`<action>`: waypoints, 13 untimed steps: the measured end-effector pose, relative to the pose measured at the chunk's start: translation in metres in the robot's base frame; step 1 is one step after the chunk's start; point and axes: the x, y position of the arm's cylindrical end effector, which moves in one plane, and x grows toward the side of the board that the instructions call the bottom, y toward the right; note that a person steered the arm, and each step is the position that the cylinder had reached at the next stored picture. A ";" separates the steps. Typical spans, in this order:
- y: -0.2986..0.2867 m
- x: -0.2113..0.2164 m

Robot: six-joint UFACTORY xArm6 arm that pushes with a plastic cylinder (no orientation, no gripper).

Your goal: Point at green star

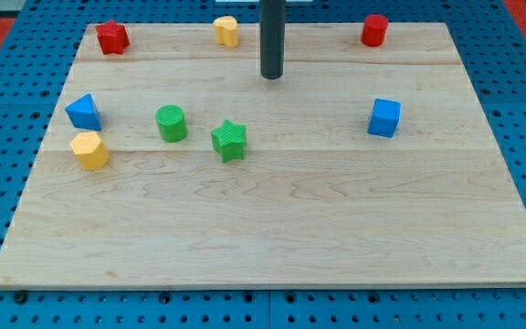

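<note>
The green star (229,140) lies flat on the worktop (336,219), left of centre and nearer the far edge than the near one. One of its points faces the far edge; its arms are about equal, so I can make out no long axis.

My tip (272,77) rests above and slightly right of the star, toward the far edge, apart from it with bare wood between us. My tool is a plain rod with nothing that opens or clamps, and it touches no block.

Just beside the star on its left stands the green cylinder (172,123), not touching it. Farther left, near the left edge, sit the blue triangular block (84,111) and, just below it, the yellow block (90,150), whose shape looks many-sided. Along the far edge are the red block (112,37) at the left corner, a second yellow block (226,31) near my rod, and the red cylinder (374,30) toward the right. The blue cube (384,118) sits well apart on the right side.

Count: two green, two blue, two yellow, two red, eight blocks in all.
</note>
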 end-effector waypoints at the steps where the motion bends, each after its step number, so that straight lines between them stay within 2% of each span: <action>1: 0.000 0.000; 8: -0.005 -0.010; 10: -0.001 0.035; 11: -0.001 0.043; 13: -0.052 0.096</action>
